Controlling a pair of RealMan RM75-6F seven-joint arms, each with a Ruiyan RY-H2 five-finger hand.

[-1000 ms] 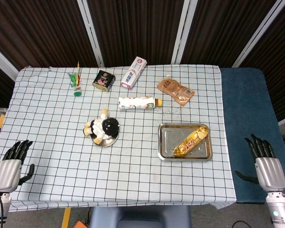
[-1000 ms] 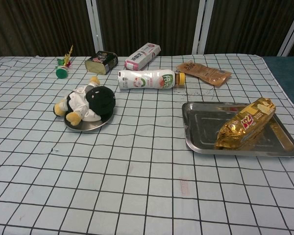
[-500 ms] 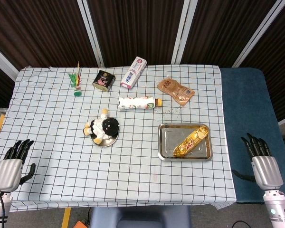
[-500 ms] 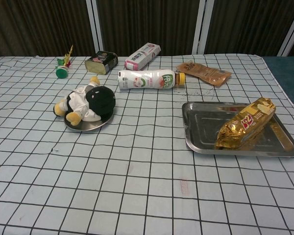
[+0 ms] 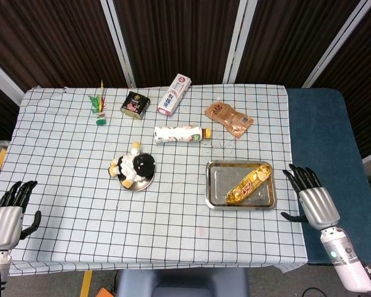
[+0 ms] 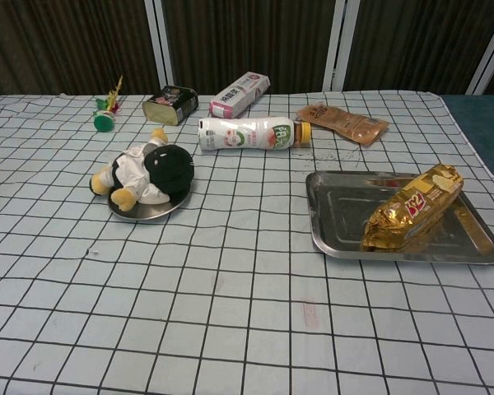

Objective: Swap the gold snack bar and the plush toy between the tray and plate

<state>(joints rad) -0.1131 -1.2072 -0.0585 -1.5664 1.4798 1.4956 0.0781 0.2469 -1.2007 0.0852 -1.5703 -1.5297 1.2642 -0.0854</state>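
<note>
Nothing swapped yet: the crinkly gold snack bar (image 5: pixel 247 184) lies diagonally in the rectangular steel tray (image 5: pixel 216 191), centre-right of frame, and the black-and-white plush toy (image 5: pixel 133 166) sits on the small round metal plate (image 5: pixel 140 184). The right robot hand (image 5: pixel 313 199), fingers spread and empty, hovers beside the tray; the left robot hand (image 5: pixel 7 216) waits open, lower left. Best grip: across the bar's middle, lifting clear of the rim.

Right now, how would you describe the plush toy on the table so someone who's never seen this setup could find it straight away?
Start at the checked tablecloth and find the small round metal plate on its left half, across from the rectangular steel tray. The plush toy lies on that plate. It is the only soft thing here: a black head, white body and yellow feet, while its neighbours are packets, a bottle and a tin.
</note>
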